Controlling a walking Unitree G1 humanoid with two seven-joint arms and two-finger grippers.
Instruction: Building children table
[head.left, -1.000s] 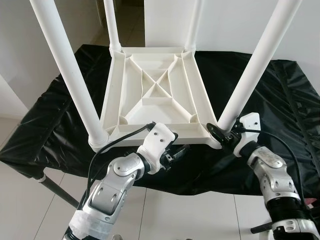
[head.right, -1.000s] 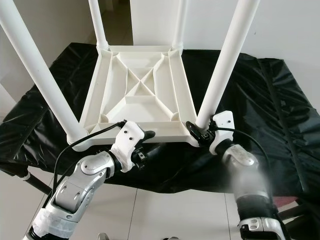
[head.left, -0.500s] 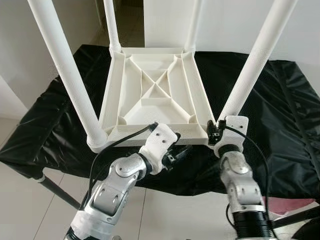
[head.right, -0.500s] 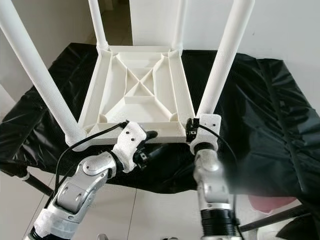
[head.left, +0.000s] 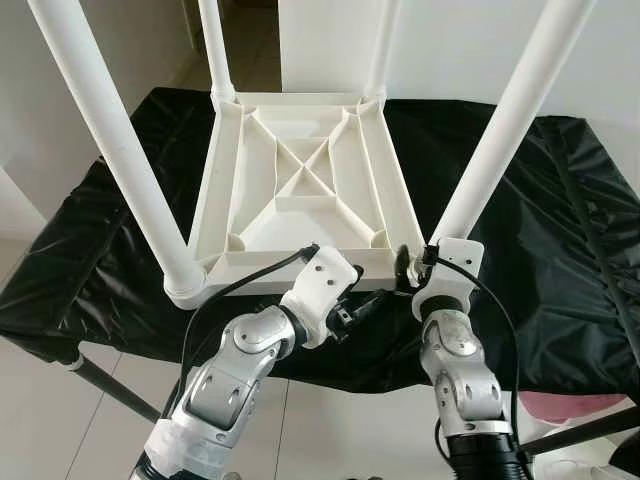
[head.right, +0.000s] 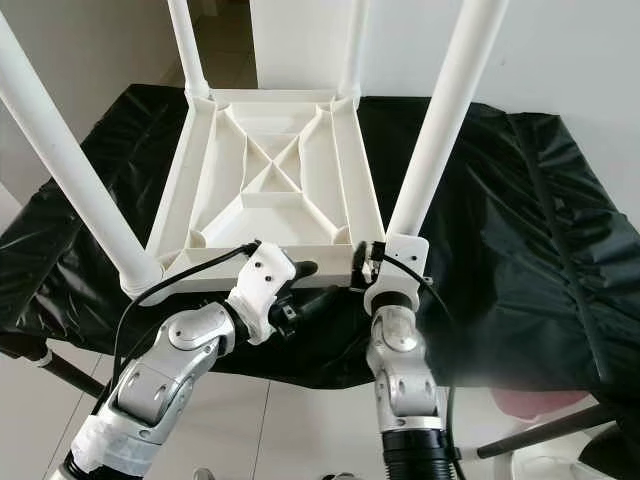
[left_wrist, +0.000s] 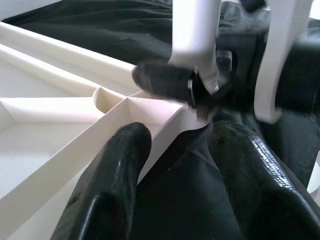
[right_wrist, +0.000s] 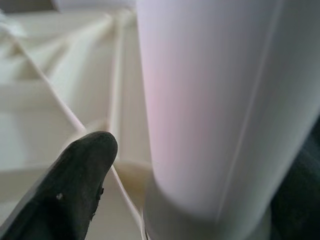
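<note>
Right gripper (head.left: 408, 268) swung inward, straddling near-right leg (head.left: 495, 150).

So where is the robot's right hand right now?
The right end effector is at the near right corner of the upside-down white table, one finger on each side of the base of the near right leg.

I see a white plastic children's table (head.left: 300, 190) lying upside down on a black-draped counter (head.left: 560, 220), ribbed underside showing, four round legs (head.left: 490, 165) pointing up.
</note>
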